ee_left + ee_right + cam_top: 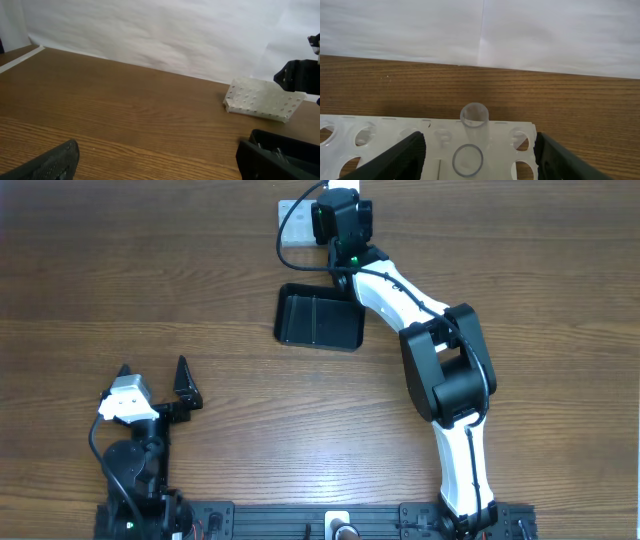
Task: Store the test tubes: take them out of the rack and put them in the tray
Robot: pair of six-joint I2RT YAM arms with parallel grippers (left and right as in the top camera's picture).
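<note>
The white perforated rack (296, 224) stands at the far edge of the table, also seen as the rack (262, 98) and up close as the rack (380, 135). My right gripper (338, 216) hovers over its right end, open. In its wrist view a clear test tube (474, 116) stands upright in the rack between the fingers (405, 155), and a second tube mouth (467, 160) shows closer in. The black tray (318, 318) lies just in front of the rack. My left gripper (153, 367) rests open and empty near the left arm's base.
A white wall or sheet (480, 30) rises right behind the rack. Bare wooden tabletop (150, 270) stretches left of the tray. In the left wrist view the right arm's gripper (300, 75) hangs over the rack, with the tray's rim (295, 141) below.
</note>
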